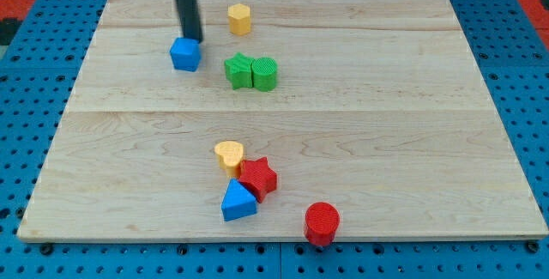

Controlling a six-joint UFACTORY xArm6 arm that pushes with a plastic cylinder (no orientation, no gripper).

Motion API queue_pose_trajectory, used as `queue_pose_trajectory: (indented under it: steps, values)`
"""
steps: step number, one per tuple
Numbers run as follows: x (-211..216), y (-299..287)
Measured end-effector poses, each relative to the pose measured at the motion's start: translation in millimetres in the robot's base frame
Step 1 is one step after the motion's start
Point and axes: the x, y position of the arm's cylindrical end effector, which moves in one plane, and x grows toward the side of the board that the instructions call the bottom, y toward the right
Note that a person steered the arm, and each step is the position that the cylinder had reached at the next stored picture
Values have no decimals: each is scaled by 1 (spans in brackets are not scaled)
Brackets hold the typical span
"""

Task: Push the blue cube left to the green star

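Jaws are absent on this arm; it ends in a straight dark rod whose lower end, my tip (193, 39), rests on the pale wooden board (412, 124) just behind the small blue plastic cube (185, 55), at its top-right edge and seemingly touching it. The blue cube sits near the view's top left, with the green plastic star (239, 70) just to its right, apart from it by a narrow gap. A green ridged cylinder (265, 74) presses against the star's right side. The tip's placement suggests it is steering the cube into position beside the star. A yellow hexagonal block (239, 19) stands further up. Lower down cluster a yellow heart (228, 154), red star (258, 177) and blue triangular block (238, 202), with a red cylinder (322, 223) nearby. The rod's upper part is cut off by the frame's top, and exact contact between tip and cube is hard to judge.
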Motion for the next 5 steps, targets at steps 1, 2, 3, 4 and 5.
queue_pose_trajectory:
  steps: [1,2,3,4,5]
  values:
    - [28,14]
    - [28,13]
    - [24,-30]
    - [39,-29]
    - [65,-3]
